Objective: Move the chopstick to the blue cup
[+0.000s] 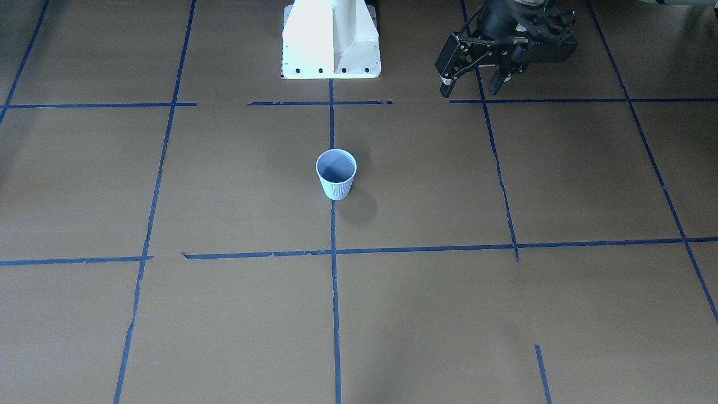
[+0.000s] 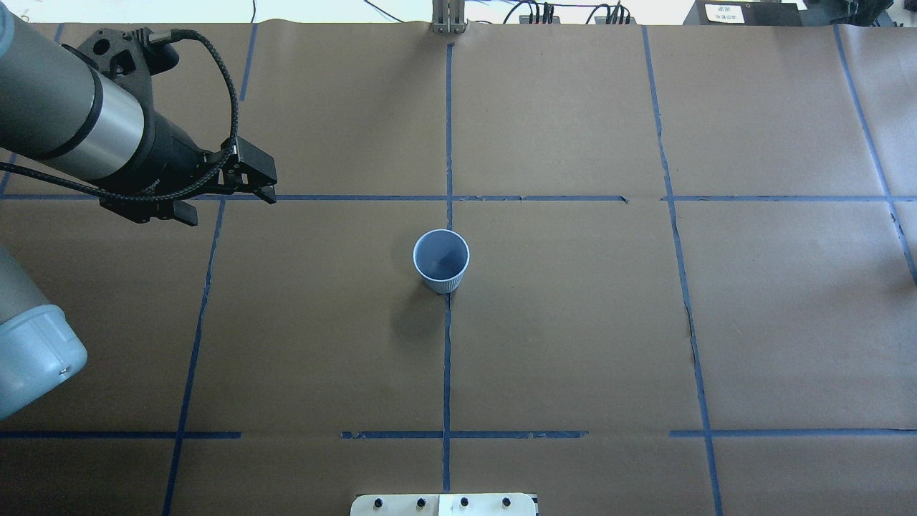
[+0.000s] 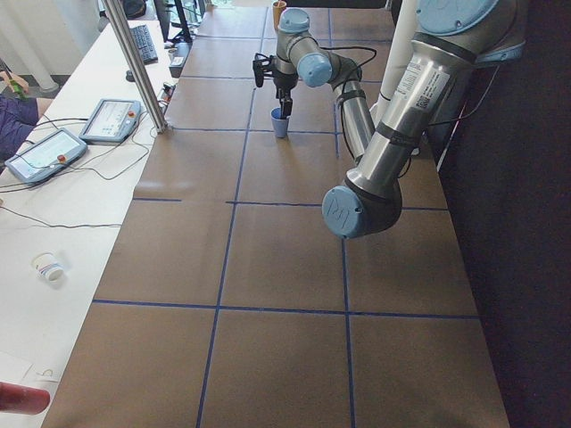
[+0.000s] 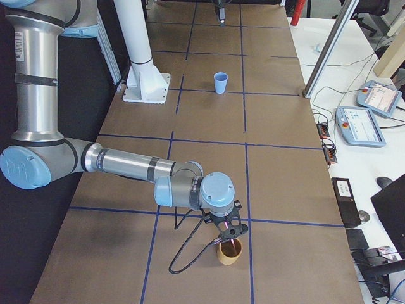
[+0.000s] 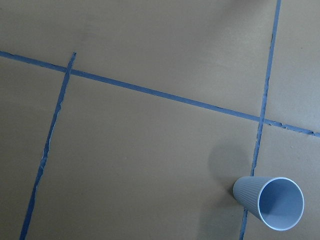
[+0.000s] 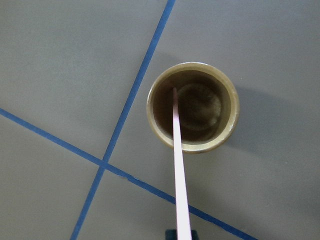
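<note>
The blue cup (image 1: 336, 178) stands upright and empty at the table's middle, also seen from overhead (image 2: 441, 262) and in the left wrist view (image 5: 272, 202). My left gripper (image 1: 475, 85) hangs open and empty above the table, off to the cup's side (image 2: 252, 185). My right gripper (image 4: 229, 232) is far from the blue cup, near the table's right end, right above a brown cup. It is shut on the pale pink chopstick (image 6: 178, 165), whose lower end still reaches inside the brown cup. Only the fingertips (image 6: 170, 234) show at the wrist view's bottom edge.
The brown cup (image 4: 229, 252) stands upright beside a blue tape line and also shows in the right wrist view (image 6: 202, 105). The white robot base (image 1: 331, 39) sits behind the blue cup. A side table with pendants (image 4: 370, 117) and a metal post (image 4: 324, 57) borders the far edge.
</note>
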`<control>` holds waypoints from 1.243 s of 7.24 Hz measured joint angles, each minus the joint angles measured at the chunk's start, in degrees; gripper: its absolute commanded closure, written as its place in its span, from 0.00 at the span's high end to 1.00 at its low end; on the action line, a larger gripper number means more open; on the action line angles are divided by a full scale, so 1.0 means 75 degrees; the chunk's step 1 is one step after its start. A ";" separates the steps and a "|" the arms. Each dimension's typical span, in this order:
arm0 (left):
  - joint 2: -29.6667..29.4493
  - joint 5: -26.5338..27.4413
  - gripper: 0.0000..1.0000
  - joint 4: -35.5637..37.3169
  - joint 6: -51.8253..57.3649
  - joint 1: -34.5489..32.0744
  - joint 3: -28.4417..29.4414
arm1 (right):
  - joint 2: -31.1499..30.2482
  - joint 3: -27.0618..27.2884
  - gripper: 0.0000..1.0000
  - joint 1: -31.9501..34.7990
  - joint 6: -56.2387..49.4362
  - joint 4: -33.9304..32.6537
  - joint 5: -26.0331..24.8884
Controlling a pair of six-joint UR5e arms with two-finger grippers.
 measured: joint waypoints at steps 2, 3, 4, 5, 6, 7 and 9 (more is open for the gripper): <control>-0.0005 0.0000 1.00 0.0000 -0.0005 -0.0003 -0.0016 | -0.0210 0.0327 0.00 0.0324 0.0001 -0.0178 0.0011; -0.0005 0.0000 1.00 0.0000 -0.0006 -0.0003 -0.0027 | -0.0265 0.0706 0.00 0.0458 0.0004 -0.0615 0.0010; -0.0004 -0.0003 1.00 0.0000 -0.0006 -0.0002 -0.0033 | -0.0282 0.1253 0.00 0.0557 0.0006 -0.1291 -0.0003; 0.0006 -0.0005 1.00 0.0000 -0.0007 -0.0001 -0.0031 | -0.0290 0.1842 0.00 0.0643 0.0004 -0.2011 -0.0033; 0.0012 -0.0005 1.00 0.0000 -0.0007 0.0000 -0.0024 | -0.0296 0.2328 0.00 0.0742 0.0002 -0.2543 -0.0068; 0.0015 -0.0006 1.00 0.0000 -0.0006 0.0004 -0.0020 | -0.0285 0.2737 0.00 0.0839 -0.0001 -0.2965 -0.0104; 0.0036 -0.0001 1.00 0.0000 -0.0004 0.0005 -0.0042 | -0.0204 0.3718 0.00 0.0798 -0.0001 -0.3916 -0.0235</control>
